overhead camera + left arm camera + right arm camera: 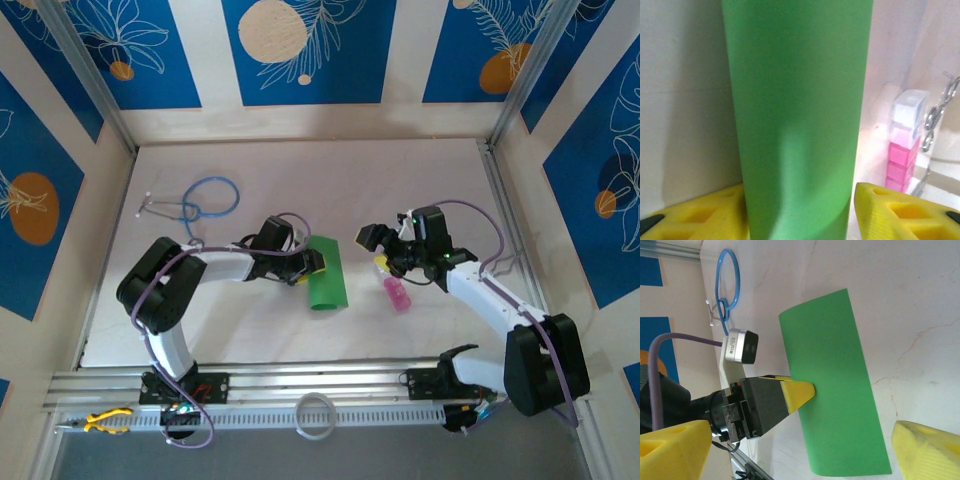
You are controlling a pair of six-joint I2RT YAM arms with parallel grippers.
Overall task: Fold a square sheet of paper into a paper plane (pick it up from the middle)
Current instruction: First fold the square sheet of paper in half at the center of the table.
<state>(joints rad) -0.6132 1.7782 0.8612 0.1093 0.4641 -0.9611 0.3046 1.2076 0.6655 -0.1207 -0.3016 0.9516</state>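
Note:
The square sheet of paper (pixel 326 276) lies on the table as a bright-green strip, loosely doubled over with a rounded fold along its left side. My left gripper (pixel 308 264) is at its left edge. In the left wrist view the green paper (pixel 797 120) runs up between the spread yellow fingers (pixel 700 215). The left one touches it and the right one stands apart. In the right wrist view one yellow fingertip (pixel 799 391) of the left gripper meets the paper (pixel 832 390) at its edge. My right gripper (pixel 378 250) hovers open to the right of the paper, holding nothing.
A small pink and clear box lies just right of the paper, under the right gripper. A blue-tubed stethoscope (pixel 205 200) rests at the back left. Yellow pliers (pixel 105 422) and a white ring (pixel 315 415) sit on the near rail.

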